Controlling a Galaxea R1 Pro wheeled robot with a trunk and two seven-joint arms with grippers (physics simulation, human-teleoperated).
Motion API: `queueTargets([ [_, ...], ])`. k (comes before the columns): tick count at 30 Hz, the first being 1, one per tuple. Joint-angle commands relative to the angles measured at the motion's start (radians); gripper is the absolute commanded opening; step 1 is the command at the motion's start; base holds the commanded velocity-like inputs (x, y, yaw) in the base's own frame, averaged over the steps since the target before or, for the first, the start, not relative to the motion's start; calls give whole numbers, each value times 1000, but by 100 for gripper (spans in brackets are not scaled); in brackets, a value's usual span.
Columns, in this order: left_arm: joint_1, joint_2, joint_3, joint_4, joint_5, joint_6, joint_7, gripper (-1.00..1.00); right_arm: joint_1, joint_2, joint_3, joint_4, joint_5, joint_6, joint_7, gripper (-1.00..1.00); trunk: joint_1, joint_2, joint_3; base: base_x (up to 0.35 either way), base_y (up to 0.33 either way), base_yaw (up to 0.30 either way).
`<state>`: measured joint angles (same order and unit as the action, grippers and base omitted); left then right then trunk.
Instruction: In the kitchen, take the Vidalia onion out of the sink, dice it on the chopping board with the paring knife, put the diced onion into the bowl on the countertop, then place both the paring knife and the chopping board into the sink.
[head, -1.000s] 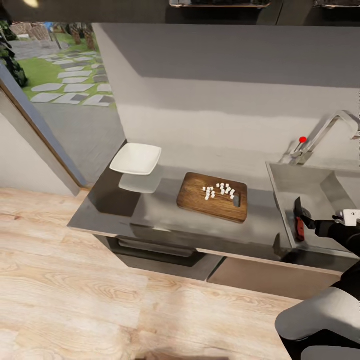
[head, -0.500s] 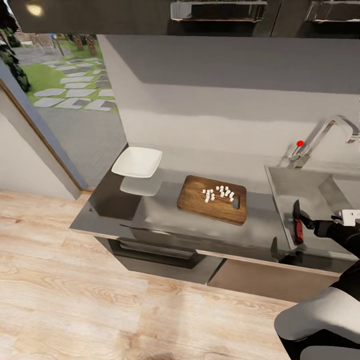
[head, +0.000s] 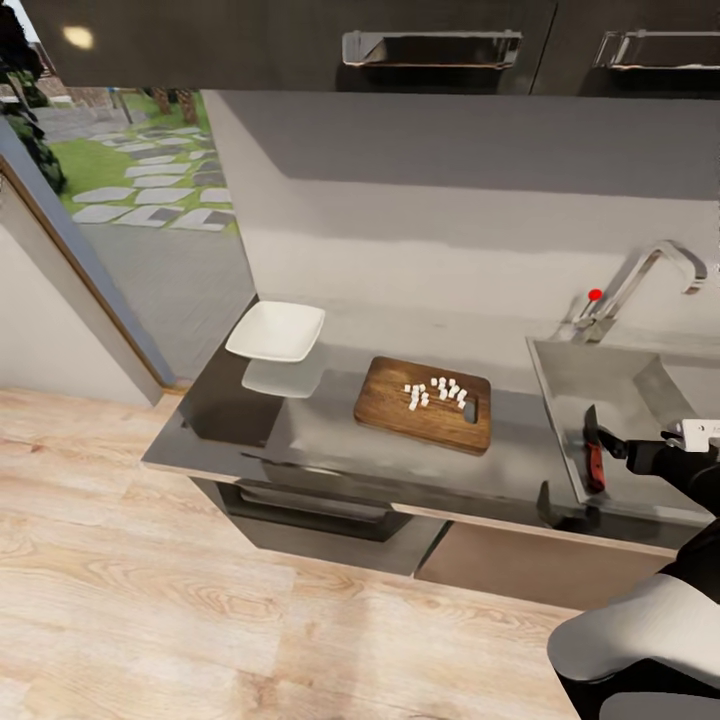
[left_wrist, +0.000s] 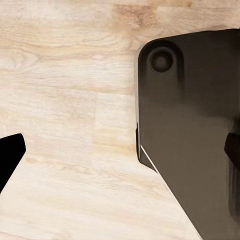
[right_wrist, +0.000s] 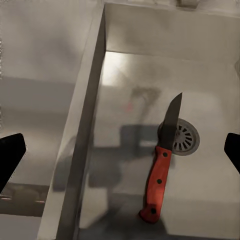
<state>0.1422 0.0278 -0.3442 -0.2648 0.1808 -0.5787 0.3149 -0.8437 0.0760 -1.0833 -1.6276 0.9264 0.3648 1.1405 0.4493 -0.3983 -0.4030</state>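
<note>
Red-handled paring knife (right_wrist: 162, 165) lies in the sink (head: 640, 385); right gripper (right_wrist: 120, 150) spread empty (left gripper's state unclear). Next judged: diced onion (head: 436, 391) to bowl (head: 276, 332).

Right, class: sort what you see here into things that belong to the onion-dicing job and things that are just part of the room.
Job things:
- paring knife, lying in the sink
- diced onion on the chopping board
- bowl on the countertop
- right hand, open above the knife

Just there:
- tap with red knob
- wooden floor
- wall cabinets
</note>
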Motion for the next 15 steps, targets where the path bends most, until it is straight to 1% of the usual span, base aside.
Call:
queueTargets([
  [1,0,1,-9,-2,9,-1,4,100,-2,5,-2,-2,3,8,6,100,1,-2,0,0,0,0],
  [3,0,0,-9,-2,10,-1,4,100,-2,17,-3,-2,3,7,0,100,1,-2,3,0,0,0],
  [4,0,0,-9,-2,10,-2,4,100,-2,18,-3,-2,3,7,-2,100,1,-2,5,0,0,0],
  [13,0,0,-9,-7,10,-5,4,100,-2,22,-3,-2,4,6,-7,100,1,-2,19,0,0,0],
  [14,0,0,-9,-11,10,-7,4,100,-2,22,-3,-2,4,6,-7,100,1,-2,21,0,0,0],
  [15,0,1,-10,-32,9,-29,5,100,-2,21,-3,-2,5,6,-7,100,1,-2,22,0,0,0],
])
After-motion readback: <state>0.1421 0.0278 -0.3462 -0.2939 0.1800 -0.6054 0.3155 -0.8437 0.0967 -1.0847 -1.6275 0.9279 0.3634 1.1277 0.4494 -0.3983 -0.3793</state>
